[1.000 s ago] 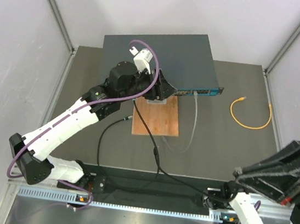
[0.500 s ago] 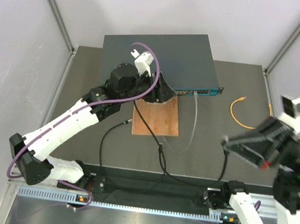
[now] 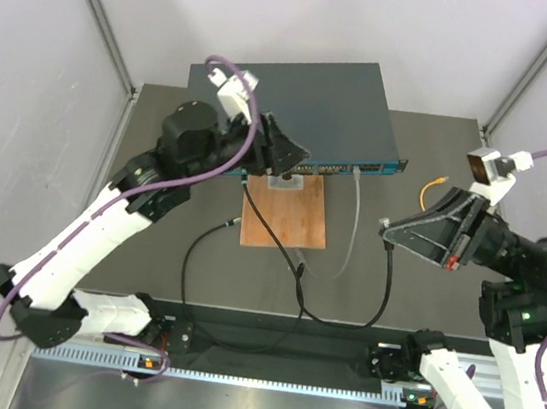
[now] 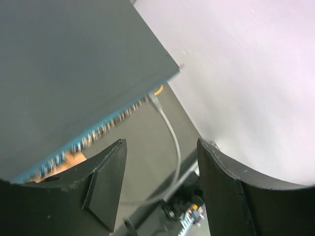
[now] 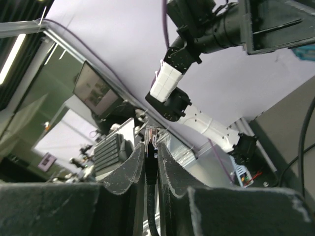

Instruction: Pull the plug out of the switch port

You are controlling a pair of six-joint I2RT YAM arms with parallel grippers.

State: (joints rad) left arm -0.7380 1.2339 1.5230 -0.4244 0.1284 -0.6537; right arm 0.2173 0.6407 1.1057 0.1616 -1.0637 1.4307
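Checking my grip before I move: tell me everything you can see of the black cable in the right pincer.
The black cable is a thin dark cord ending in a clear plastic plug. The right pincer is shut on it just behind the plug, whose tip sticks out past the fingertips, in no socket. The cord hangs down, curves over the dark mat and crosses the wooden board toward the switch; its far end is unclear.

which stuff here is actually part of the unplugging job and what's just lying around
On the job: switch; pale cable plugged into its front; black cable, its plug in the shut right gripper; open left gripper.
Lying about: yellow cable; wooden board.
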